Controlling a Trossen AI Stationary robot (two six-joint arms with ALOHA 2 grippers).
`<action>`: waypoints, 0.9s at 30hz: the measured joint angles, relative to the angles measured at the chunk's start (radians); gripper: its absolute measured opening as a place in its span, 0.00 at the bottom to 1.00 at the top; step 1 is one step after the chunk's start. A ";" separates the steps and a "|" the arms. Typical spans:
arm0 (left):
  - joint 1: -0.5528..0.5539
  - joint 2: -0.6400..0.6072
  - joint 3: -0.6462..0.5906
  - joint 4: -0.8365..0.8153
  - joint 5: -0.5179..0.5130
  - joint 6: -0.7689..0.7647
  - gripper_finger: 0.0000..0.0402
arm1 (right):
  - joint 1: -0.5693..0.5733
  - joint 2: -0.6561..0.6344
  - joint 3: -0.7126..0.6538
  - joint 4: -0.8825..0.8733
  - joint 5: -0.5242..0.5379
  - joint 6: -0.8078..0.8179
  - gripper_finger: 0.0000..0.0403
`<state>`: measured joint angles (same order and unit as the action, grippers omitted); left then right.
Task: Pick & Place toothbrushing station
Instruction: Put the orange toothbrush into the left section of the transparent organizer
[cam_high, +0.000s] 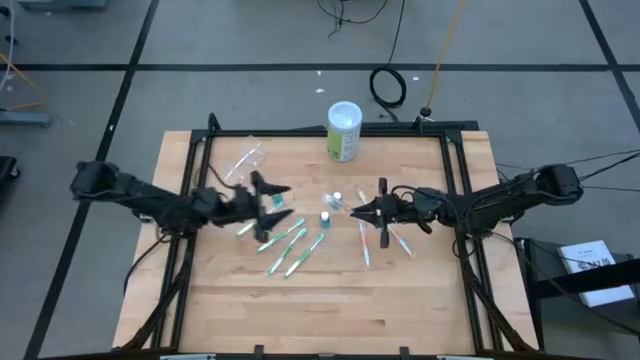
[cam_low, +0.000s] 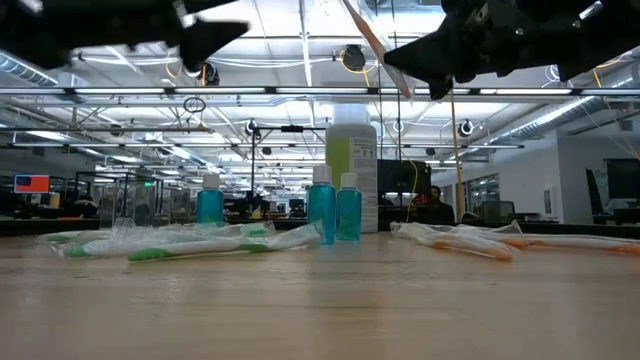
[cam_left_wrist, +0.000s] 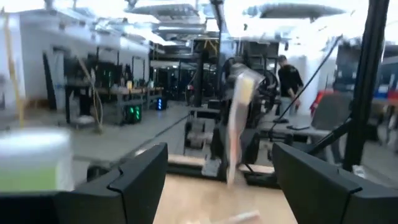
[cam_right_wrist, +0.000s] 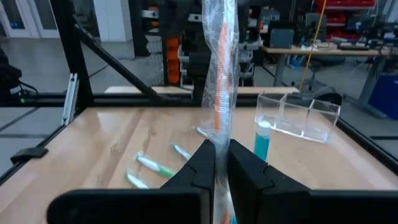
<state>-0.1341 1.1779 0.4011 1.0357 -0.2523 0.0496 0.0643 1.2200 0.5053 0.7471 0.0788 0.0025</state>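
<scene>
My right gripper (cam_right_wrist: 222, 155) hovers above the table's middle, shut on a pinkish toothbrush (cam_right_wrist: 221, 81) in a clear wrapper. To its left, my left gripper (cam_high: 283, 203) is open and also clear of the table, with nothing between its fingers (cam_left_wrist: 140, 180). Green-and-white toothbrushes (cam_high: 285, 245) and pinkish ones (cam_high: 400, 240) lie flat on the wood. Small teal tubes (cam_low: 321, 205) stand upright on their bases between them. The clear plastic cup (cam_high: 245, 160) sits at the far left of the table, also visible in the right wrist view (cam_right_wrist: 298, 115). My right gripper pinches the wrapped toothbrush's lower part (cam_right_wrist: 221, 140) between its two fingers. The fingers come level from the table's right and lie across it. Most of the toothbrush (cam_low: 375, 50) rises above the fingers, tilted, and it is lifted clear of the table.
A bigger green-and-white canister (cam_high: 343, 130) stands at the table's far edge, in the middle. Black frame rails (cam_high: 450, 160) run along the far, left and right sides. Bare wood lies toward the near edge (cam_high: 320, 320).
</scene>
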 joint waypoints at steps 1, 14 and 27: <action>-0.004 0.045 0.051 -0.004 0.021 0.033 0.73 | 0.000 0.007 0.000 0.014 0.001 0.000 0.04; -0.004 0.373 0.441 -0.046 0.142 0.207 0.73 | 0.016 0.019 0.000 0.050 0.002 0.013 0.04; -0.009 0.341 0.447 -0.053 -0.037 0.252 0.73 | 0.055 0.014 0.000 0.059 -0.001 -0.001 0.04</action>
<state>-0.1429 1.5193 0.8486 0.9828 -0.2890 0.3018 0.1192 1.2339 0.5053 0.8062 0.0778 0.0011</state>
